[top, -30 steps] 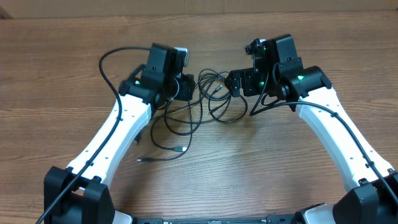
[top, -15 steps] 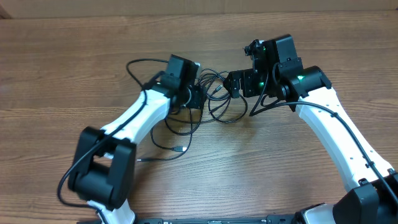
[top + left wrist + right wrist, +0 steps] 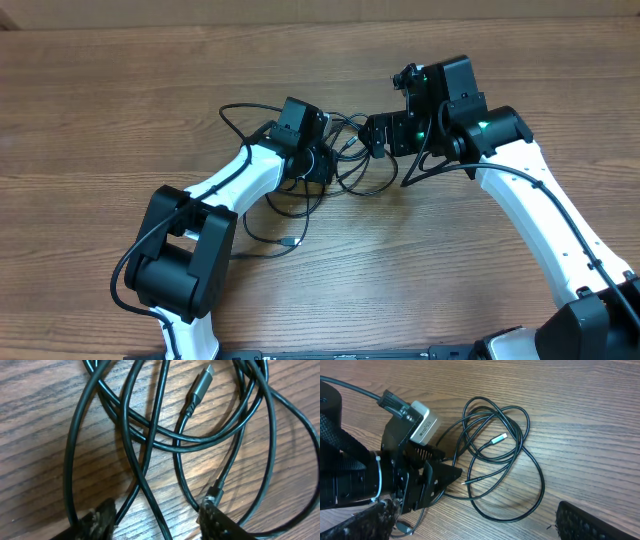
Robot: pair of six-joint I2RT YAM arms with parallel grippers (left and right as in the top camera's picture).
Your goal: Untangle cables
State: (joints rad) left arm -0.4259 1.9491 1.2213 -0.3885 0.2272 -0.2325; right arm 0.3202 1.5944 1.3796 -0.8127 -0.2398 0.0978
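Note:
The cables [image 3: 355,190] are thin black wires lying in overlapping loops on the wooden table between my two grippers. In the left wrist view the cables [image 3: 180,446] cross each other, with a silvery plug [image 3: 198,387] lying on top. My left gripper [image 3: 326,163] is low over the tangle's left side. It [image 3: 157,522] is open, with two crossing strands between its fingers. My right gripper [image 3: 374,133] is at the tangle's right edge. It [image 3: 480,525] is open and empty above the loops [image 3: 541,485] and a plug [image 3: 499,438].
A loose strand with a plug end [image 3: 289,242] trails toward the table's front left. The left arm's own thicker cord [image 3: 232,118] arcs behind it. The left gripper body [image 3: 420,480] fills the left of the right wrist view. The surface is bare wood elsewhere.
My left arm has swung to the right and brought its gripper onto the left side of the tangle. The right arm and the cables have not visibly moved.

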